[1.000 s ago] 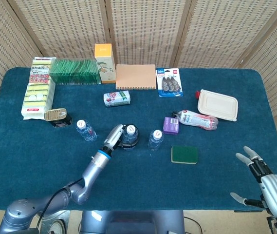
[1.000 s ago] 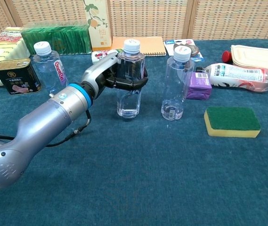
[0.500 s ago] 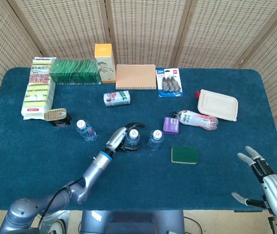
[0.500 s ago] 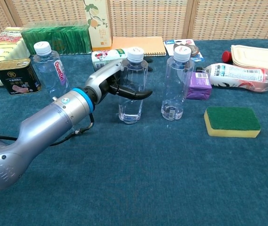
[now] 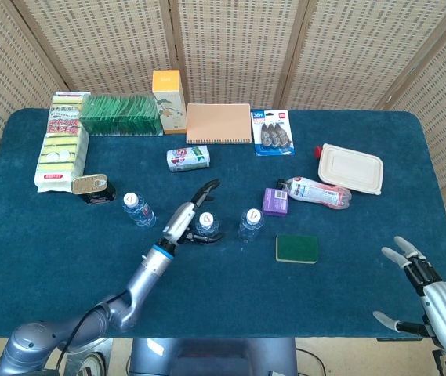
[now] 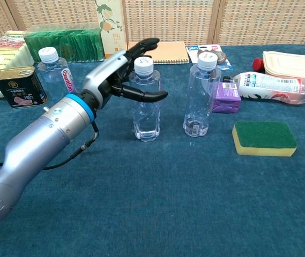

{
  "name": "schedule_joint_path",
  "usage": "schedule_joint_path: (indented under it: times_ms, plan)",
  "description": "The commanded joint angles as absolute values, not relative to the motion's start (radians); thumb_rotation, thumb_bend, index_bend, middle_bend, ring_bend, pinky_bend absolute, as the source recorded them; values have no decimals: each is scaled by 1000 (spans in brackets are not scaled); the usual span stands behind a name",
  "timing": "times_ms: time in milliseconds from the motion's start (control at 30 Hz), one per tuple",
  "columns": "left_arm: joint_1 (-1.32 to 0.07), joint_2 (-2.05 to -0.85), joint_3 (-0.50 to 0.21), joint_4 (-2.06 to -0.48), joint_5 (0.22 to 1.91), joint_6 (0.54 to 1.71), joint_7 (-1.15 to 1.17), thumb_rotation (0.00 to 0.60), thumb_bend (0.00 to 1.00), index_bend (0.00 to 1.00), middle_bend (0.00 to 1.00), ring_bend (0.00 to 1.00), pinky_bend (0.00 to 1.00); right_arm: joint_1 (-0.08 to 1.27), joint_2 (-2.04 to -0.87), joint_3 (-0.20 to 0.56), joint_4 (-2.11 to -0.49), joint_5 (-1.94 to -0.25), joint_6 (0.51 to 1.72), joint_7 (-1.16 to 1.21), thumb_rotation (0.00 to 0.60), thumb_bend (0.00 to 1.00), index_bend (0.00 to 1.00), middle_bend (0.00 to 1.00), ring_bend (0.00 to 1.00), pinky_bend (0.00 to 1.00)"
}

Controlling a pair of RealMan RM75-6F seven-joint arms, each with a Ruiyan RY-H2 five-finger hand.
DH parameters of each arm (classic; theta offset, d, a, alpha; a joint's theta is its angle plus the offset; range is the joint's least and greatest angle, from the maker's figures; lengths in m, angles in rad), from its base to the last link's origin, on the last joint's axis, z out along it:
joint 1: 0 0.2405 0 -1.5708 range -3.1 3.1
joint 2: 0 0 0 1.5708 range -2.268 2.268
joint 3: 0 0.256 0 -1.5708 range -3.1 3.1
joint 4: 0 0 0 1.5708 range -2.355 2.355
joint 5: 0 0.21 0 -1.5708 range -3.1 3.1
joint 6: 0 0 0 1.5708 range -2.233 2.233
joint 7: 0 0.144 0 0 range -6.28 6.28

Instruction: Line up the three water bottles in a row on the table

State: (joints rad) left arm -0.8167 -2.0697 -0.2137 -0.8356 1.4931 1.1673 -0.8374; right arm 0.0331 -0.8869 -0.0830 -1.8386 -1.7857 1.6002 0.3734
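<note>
Three clear bottles [image 6: 146, 99] stand upright; left hand [image 6: 121, 75] splayed, holding nothing; only head view shows right hand [image 5: 430, 294], fingers apart.

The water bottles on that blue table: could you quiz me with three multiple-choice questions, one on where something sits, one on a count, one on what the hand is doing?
1. Where does the green sponge lie?
A. right of the upright bottles
B. behind the notebook
C. on the tin

2. How many water bottles stand upright with white caps?
A. one
B. three
C. five

3. What is the left hand doing at the middle bottle?
A. lifting it off the table
B. fingers spread beside it, bottle standing on the table
C. crushing it flat

Answers: 1 A, the sponge is right of the right bottle. 2 B, with the left bottle making three. 3 B, the fingers are apart and the bottle's base rests on the cloth.
</note>
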Motion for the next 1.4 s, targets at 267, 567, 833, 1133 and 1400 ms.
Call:
schedule_joint_path:
  times_ms: [267,567,833,1133,1400]
  plan:
    - [-739,-1871,-199,-1143,1549,1308,-872,600,183,0,0,0,153,30,-887,-92,-1853,-1806,1596,344,600,0,123,4,10,147]
    - [-663,-1579,-248,-1482,1549,1391,-804,600,184,0,0,0,144,30,-890,-95,-1867,-1809,1583,313,600,0,123,4,12,147]
    - [-578,-1317,-238,-1617,1451,1316,-800,600,184,0,0,0,136,27,-892,-105,-1878,-1833,1582,291,600,0,123,4,13,147]
    - [-481,-1356,-133,-1440,1449,1308,-969,600,90,0,0,0,82,29,-892,-113,-1883,-1852,1577,279,600,0,123,4,14,147]
    - [-479,-1503,-110,-1222,1447,1249,-1083,600,89,0,0,0,82,32,-892,-120,-1884,-1869,1575,277,600,0,123,4,15,147]
